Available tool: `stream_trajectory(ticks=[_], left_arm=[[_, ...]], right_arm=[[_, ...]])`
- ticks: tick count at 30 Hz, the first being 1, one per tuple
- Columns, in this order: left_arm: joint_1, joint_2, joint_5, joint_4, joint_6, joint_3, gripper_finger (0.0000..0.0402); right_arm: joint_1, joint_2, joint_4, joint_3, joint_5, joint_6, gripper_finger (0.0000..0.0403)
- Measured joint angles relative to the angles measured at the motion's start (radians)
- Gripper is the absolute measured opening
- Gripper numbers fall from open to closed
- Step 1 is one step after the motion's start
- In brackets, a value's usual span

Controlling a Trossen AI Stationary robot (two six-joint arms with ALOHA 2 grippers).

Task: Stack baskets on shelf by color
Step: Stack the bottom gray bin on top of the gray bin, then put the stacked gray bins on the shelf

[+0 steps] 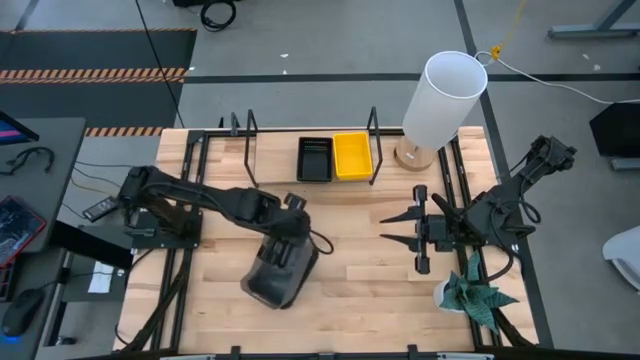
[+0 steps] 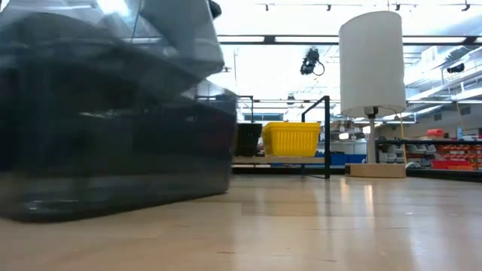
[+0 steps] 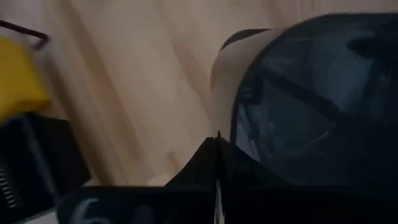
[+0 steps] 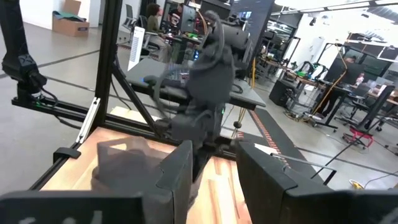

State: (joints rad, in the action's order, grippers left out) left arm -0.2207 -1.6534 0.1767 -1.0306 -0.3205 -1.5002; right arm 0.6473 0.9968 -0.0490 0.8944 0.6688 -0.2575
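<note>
Wooden tabletop (image 1: pixel 350 250), left claw (image 1: pixel 283 262) clenched on gray basket (image 1: pixel 275 280), right claw (image 1: pixel 404 229) spread, empty

The work surface is a light wooden table (image 1: pixel 350 250) with a plank top. At its far edge stands the shelf (image 1: pixel 270 165), a wooden board between thin black metal end loops. On the shelf sit a black basket (image 1: pixel 314 159) and a yellow basket (image 1: pixel 352 155), side by side and touching. A gray basket (image 1: pixel 278 275) rests on the table near the front. A lamp (image 1: pixel 440 105) with a white cylindrical shade stands right of the shelf. A potted plant (image 1: pixel 470 295) occupies the front right corner.
</note>
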Motion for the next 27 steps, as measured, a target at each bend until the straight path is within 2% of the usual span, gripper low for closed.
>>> stream_trajectory(ticks=[8, 13, 16, 24, 27], left_arm=[[-0.008, -0.091, -0.109, -0.081, 0.003, 0.002, 0.0004], [-0.023, -0.089, -0.103, -0.077, 0.020, 0.002, 0.0012], [-0.035, -0.088, -0.065, -0.071, 0.059, 0.002, 0.0045], [-0.062, -0.079, -0.022, -0.100, 0.136, 0.001, 0.0167], [-0.087, -0.062, -0.036, -0.099, 0.233, 0.000, 0.0192]], right_arm=[[-0.003, 0.000, 0.001, 0.000, -0.020, 0.004, 0.0130], [-0.003, 0.000, 0.003, 0.000, -0.020, 0.004, 0.0130], [-0.003, 0.000, 0.003, 0.000, -0.020, 0.006, 0.0130], [-0.003, 0.000, 0.004, 0.000, -0.020, 0.012, 0.0130], [-0.003, 0.000, 0.006, 0.000, -0.020, 0.012, 0.0130]])
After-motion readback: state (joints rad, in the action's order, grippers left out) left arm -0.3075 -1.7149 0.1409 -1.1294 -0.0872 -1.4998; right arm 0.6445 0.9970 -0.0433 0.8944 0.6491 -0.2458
